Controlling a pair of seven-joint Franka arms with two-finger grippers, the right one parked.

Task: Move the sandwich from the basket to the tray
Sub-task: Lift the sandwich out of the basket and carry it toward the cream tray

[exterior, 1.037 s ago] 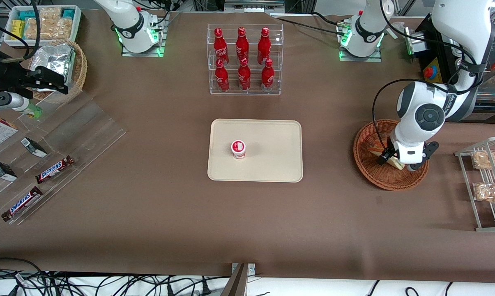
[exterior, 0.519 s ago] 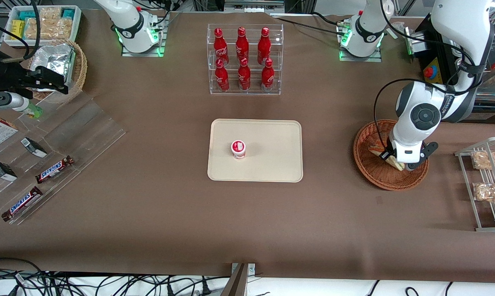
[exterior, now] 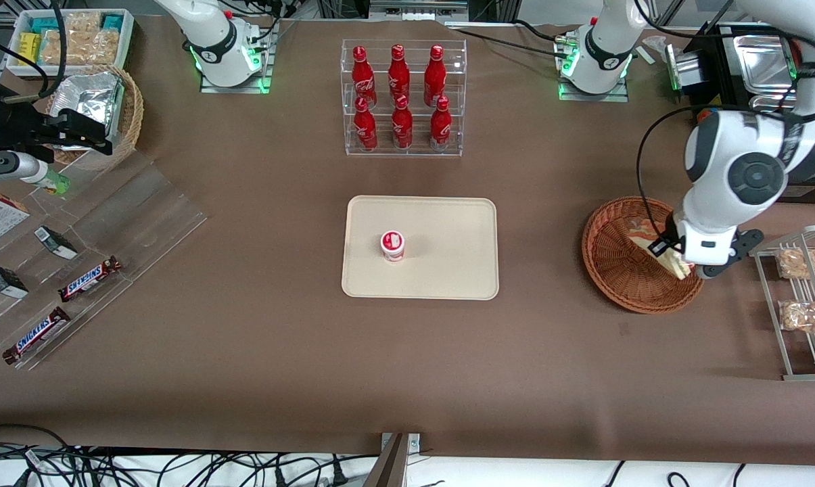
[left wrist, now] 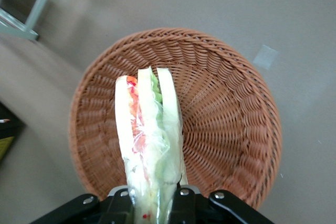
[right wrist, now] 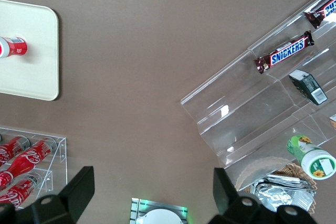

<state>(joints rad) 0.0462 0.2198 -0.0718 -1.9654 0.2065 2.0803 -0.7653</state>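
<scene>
My left gripper [exterior: 678, 259] is shut on the sandwich [exterior: 671, 260], a wrapped wedge of white bread with red and green filling. It holds the sandwich lifted above the reddish-brown wicker basket [exterior: 620, 267], over the basket's edge toward the working arm's end. In the left wrist view the sandwich [left wrist: 149, 140] stands out from between the gripper's [left wrist: 155, 205] fingers, with the empty basket [left wrist: 226, 119] below it. The cream tray [exterior: 448, 270] lies at the table's middle with a small red-and-white cup [exterior: 392, 245] on it.
An acrylic rack of red bottles [exterior: 402, 98] stands farther from the front camera than the tray. A metal rack with bagged snacks [exterior: 803, 301] lies beside the basket at the working arm's end. Clear shelves with candy bars [exterior: 89, 279] lie toward the parked arm's end.
My gripper has risen out of the basket with the sandwich and shifted toward the working arm's end of the table. The basket now holds nothing.
</scene>
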